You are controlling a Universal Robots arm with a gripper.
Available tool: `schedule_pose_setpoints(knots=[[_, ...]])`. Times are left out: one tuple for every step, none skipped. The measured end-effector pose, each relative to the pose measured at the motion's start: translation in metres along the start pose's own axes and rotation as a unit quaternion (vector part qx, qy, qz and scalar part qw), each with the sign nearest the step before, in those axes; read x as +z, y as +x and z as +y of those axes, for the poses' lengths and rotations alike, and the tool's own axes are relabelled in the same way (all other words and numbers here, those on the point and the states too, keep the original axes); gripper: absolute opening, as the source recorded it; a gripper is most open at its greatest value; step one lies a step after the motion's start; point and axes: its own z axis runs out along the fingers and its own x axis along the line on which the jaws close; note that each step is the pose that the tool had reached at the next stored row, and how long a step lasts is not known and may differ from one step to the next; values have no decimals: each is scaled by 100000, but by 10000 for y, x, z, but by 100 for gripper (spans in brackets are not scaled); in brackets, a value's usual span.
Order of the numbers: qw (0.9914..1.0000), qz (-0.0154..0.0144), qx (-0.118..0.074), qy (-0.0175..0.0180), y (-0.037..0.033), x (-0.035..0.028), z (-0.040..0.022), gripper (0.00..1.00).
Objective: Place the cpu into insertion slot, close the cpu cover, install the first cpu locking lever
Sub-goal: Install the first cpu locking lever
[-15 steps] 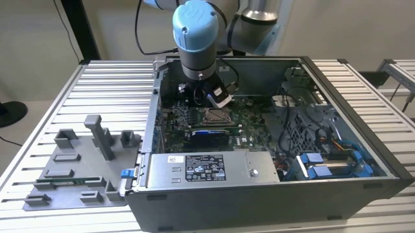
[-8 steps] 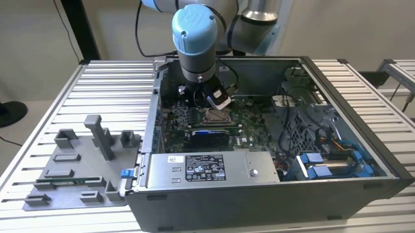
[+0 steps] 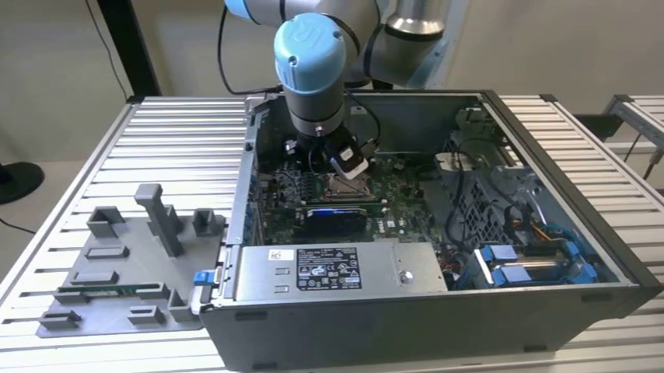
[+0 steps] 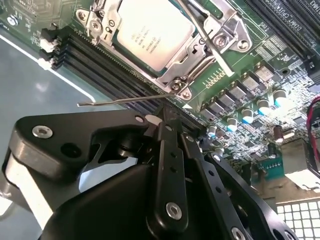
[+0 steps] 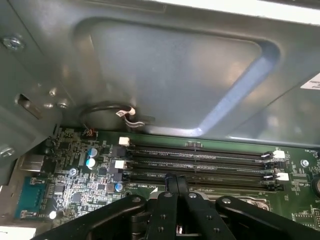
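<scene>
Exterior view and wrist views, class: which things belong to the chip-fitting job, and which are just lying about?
Job: chip, metal cover, wire lever, gripper.
Lying about: memory slots, power supply, grey rack.

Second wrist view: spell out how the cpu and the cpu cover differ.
The cpu is a solid, matte plate; the cpu cover is a shiny open frame. The cpu sits in the middle; the cpu cover rims it. Both are silvery and lie flat.
</scene>
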Motion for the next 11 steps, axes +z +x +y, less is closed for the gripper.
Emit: schedule_pose_setpoints(knots=[[100000,-77,158,25,0,3,-2,0],[99999,-143,295,45,0,6,-3,0],[99999,-193,405,60,1,9,-5,0],[99999,-230,489,75,1,11,-6,0],[99998,-250,540,87,1,12,-6,0],[99998,-276,586,90,2,14,-7,0],[99998,-295,615,86,2,16,-8,0],[99998,-303,630,88,2,18,-9,0],[99997,-308,640,85,3,20,-10,0],[99997,-310,645,82,3,22,-11,0],[99997,-313,648,78,3,25,-12,0]])
